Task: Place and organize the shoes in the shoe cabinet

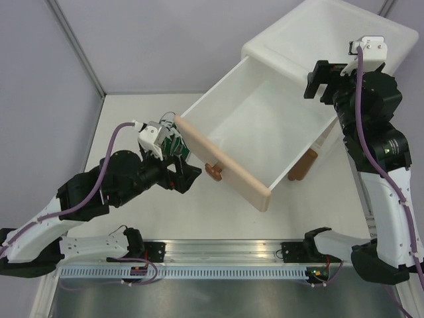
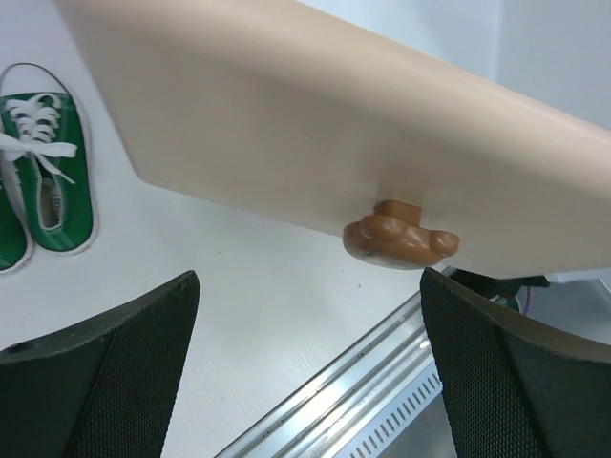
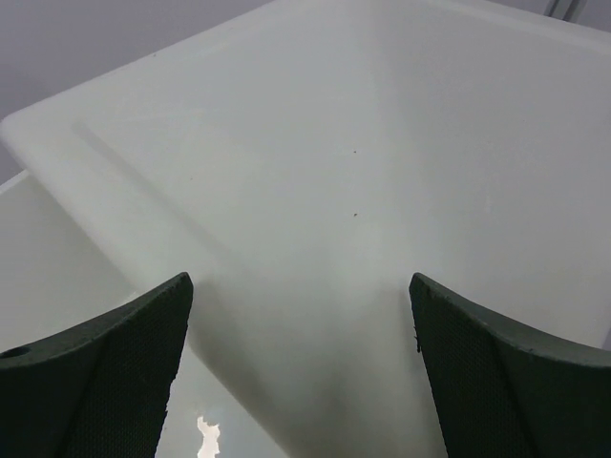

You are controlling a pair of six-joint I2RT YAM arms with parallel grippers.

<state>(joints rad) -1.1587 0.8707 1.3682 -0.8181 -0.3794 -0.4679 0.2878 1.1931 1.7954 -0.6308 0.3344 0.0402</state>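
Note:
The white shoe cabinet (image 1: 331, 40) stands at the back right, its top also filling the right wrist view (image 3: 382, 143). Its beige-fronted upper drawer (image 1: 225, 165) is pulled out, and its white inside shows nothing in it. The brown bear knob (image 1: 213, 171) shows close in the left wrist view (image 2: 401, 239). My left gripper (image 1: 187, 175) is open and empty just in front of the knob (image 2: 310, 363). A pair of green sneakers (image 2: 43, 181) lies on the table left of the drawer, partly hidden in the top view (image 1: 173, 144). My right gripper (image 1: 317, 81) is open and empty above the cabinet's front edge (image 3: 301, 372). The blue shoes are out of view.
A brown knob of the lower drawer (image 1: 301, 164) sticks out under the open drawer. An aluminium rail (image 1: 218, 255) runs along the table's near edge. Grey walls close the back and left.

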